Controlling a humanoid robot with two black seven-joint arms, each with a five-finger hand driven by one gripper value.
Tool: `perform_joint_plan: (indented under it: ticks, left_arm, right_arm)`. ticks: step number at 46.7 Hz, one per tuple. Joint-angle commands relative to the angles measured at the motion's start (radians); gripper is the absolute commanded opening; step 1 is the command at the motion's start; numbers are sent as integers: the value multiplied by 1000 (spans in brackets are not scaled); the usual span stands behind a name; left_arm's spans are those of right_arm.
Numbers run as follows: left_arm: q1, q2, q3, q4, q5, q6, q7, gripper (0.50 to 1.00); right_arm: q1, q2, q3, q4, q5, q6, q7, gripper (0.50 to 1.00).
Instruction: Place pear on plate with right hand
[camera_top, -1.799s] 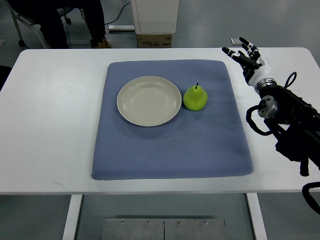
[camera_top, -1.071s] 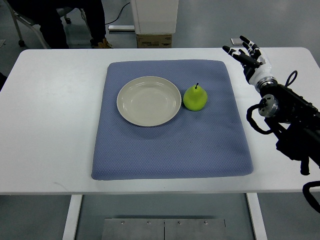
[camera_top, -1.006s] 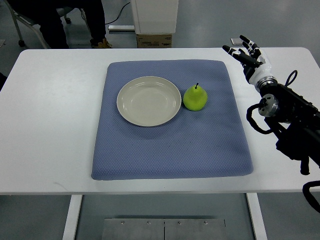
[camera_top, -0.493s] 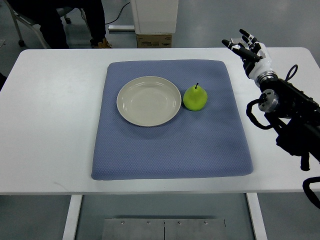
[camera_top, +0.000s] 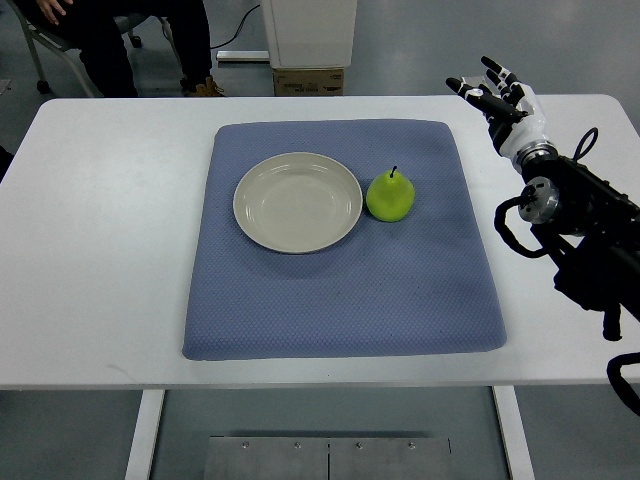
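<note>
A green pear (camera_top: 391, 195) with a dark stem stands upright on the blue mat (camera_top: 340, 270), just right of the cream plate (camera_top: 298, 201), which holds nothing. My right hand (camera_top: 495, 95) hovers over the table's far right edge, well right of and beyond the pear, its fingers spread and holding nothing. Its black arm runs down the right side of the picture. The left arm does not show.
The mat lies on a white table (camera_top: 100, 240). Beyond the far edge stand a white cabinet (camera_top: 310, 30) and a cardboard box (camera_top: 308, 80). A person's legs (camera_top: 110, 50) and a chair show at the top left.
My right hand has drifted slightly up and to the right, toward the far table edge, with fingers still spread. The pear and plate have not moved.
</note>
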Motion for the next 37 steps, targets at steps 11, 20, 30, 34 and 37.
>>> perform_joint_plan:
  ticks: [11, 20, 30, 34, 37]
  left_arm:
    - [0, 0, 0, 0, 0, 0, 0, 1000]
    - [0, 0, 0, 0, 0, 0, 0, 1000]
    - [0, 0, 0, 0, 0, 0, 0, 1000]
    - [0, 0, 0, 0, 0, 0, 0, 1000]
    - [0, 0, 0, 0, 0, 0, 0, 1000]
  right_arm:
    - [6, -1, -37, -3, -5, 1, -7, 1000]
    - [10, -5, -71, -2, -6, 35, -12, 1000]
    - [3, -26, -184, 0, -23, 93, 9, 1000]
    - [4, -28, -259, 0, -35, 93, 61, 1000]
    - [7, -28, -320, 0, -55, 93, 107, 1000]
